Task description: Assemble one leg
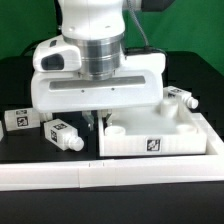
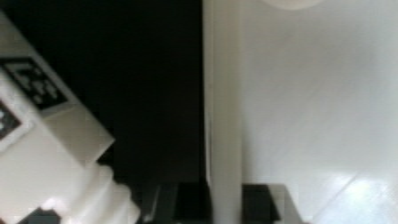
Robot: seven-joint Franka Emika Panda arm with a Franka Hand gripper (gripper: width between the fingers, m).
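Yeah so the end effector (image 1: 97, 124) was clamped on the edge of the white panel (image 1: 150, 138), fingers (image 2: 178, 198) either side, with a leg (image 1: 62, 133) lying nearby on the table (image 1: 22, 150).

A white robot arm comes down from the top centre and fills the middle of the scene. Its end effector (image 1: 95, 122) hangs low over a black surface (image 1: 25, 148), dark fingers (image 1: 88, 121) pointing down just beside the near left corner of a white square panel (image 1: 165, 130). The fingers press on the panel's left edge from either side. The panel lies flat, with round holes at its corners and a square tag on its front edge. Three stubby white pegs with tags lie around it. The first leg (image 1: 18, 120) is at the exterior view's left edge, the second leg (image 1: 62, 133) is near the fingers, and the third leg (image 1: 180, 98) is behind the panel on the exterior view's right. A long white bar (image 1: 60, 178) runs across the front.
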